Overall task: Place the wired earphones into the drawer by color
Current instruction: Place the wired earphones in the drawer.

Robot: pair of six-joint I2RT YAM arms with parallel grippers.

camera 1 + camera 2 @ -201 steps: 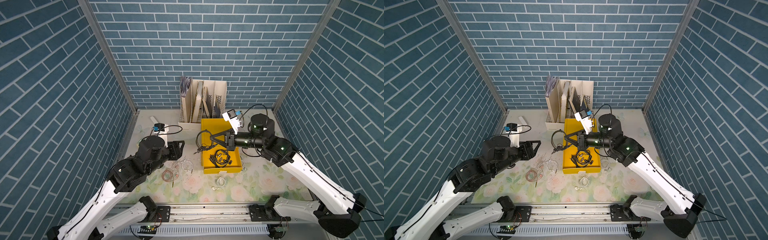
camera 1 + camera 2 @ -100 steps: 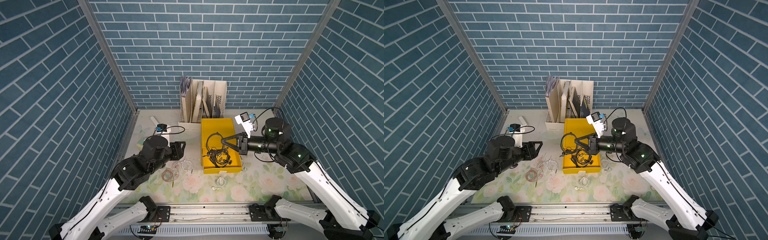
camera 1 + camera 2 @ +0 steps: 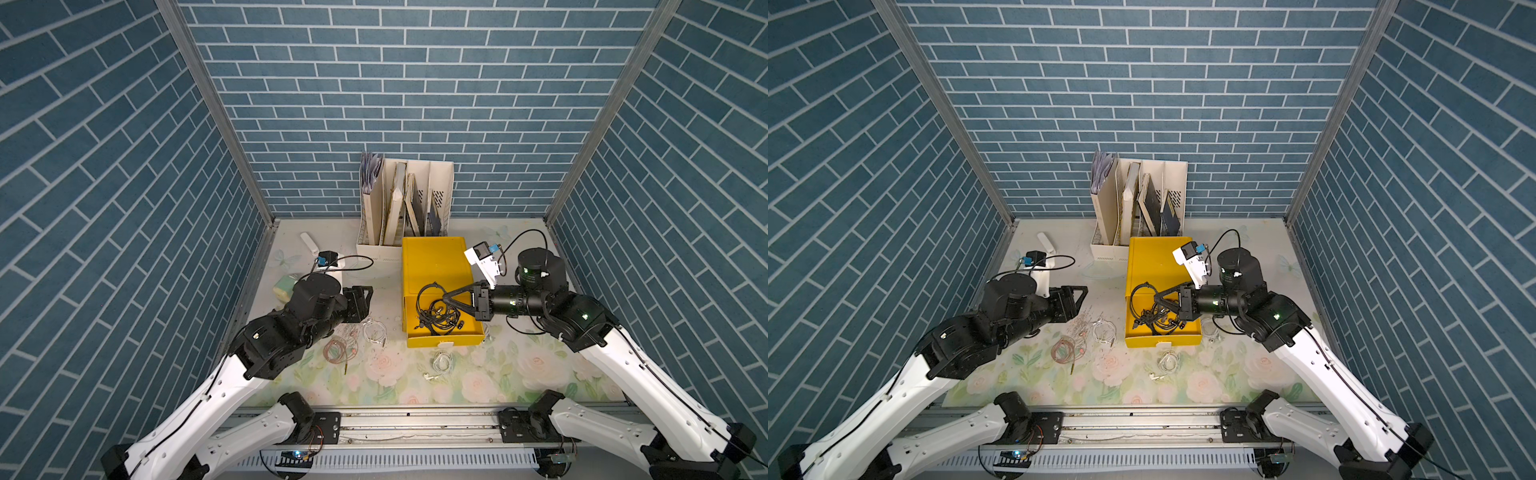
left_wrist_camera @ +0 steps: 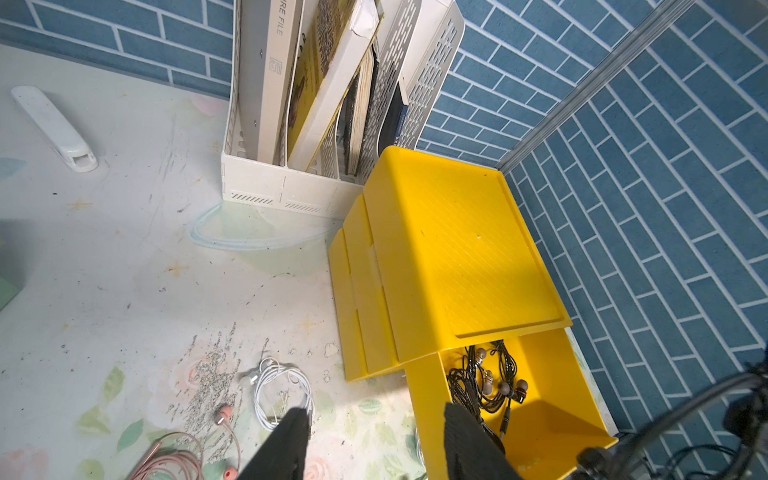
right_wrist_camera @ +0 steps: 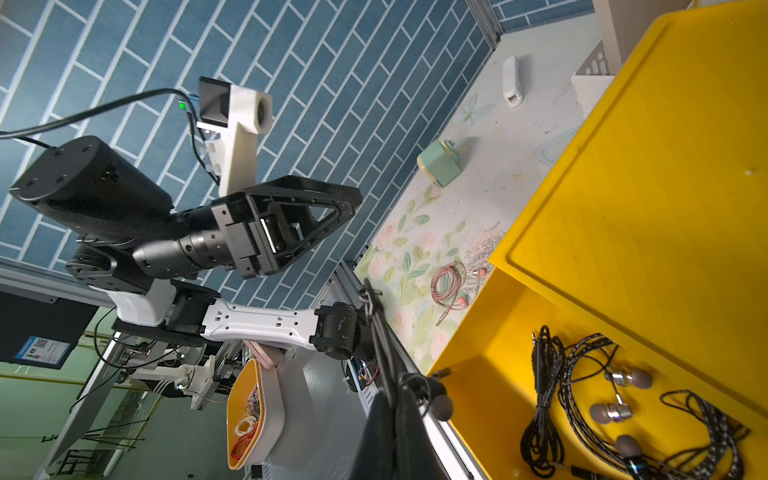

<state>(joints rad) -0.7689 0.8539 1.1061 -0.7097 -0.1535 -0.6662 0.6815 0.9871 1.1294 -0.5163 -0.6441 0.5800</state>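
A: Nearest the front edge of the flower-printed tabletop (image 3: 519, 374) we see a white coiled wired earphone set (image 3: 441, 360). It lies just in front of the pulled-out yellow plastic drawer (image 3: 444, 343), and one bud lies loose on the side toward that edge. How will it handle?

B: We judge it light and limp. The thin cable would sag and unwind if we lifted it by one strand, so we would pinch across the bundled turns, never on a bud.

A: Further back and toward the left edge lies the pinkish coiled earphone set (image 3: 338, 348), with its plug pointing at the front edge. Beyond it, just beside the drawer's left wall, sits a second white coil (image 3: 375, 331).

B: Both are roundish loops with no clear long axis. Only the plug gives a heading. The black left gripper (image 3: 362, 302) hangs near them with its jaws apart and nothing between.

A: Over the drawer, the black right gripper (image 3: 446, 298) is pinched together on a black wired earphone cable (image 3: 426, 293).

B: Its loop stands out from the tips toward the left edge, and the rest hangs in the air above the black earphone tangle (image 3: 436, 322) on the drawer floor. We cannot tell whether it will snag there. We reckon the braided cords catch on each other easily.

A: So the black sets are inside the drawer or held over it, and the white and pinkish ones lie outside on the tabletop.
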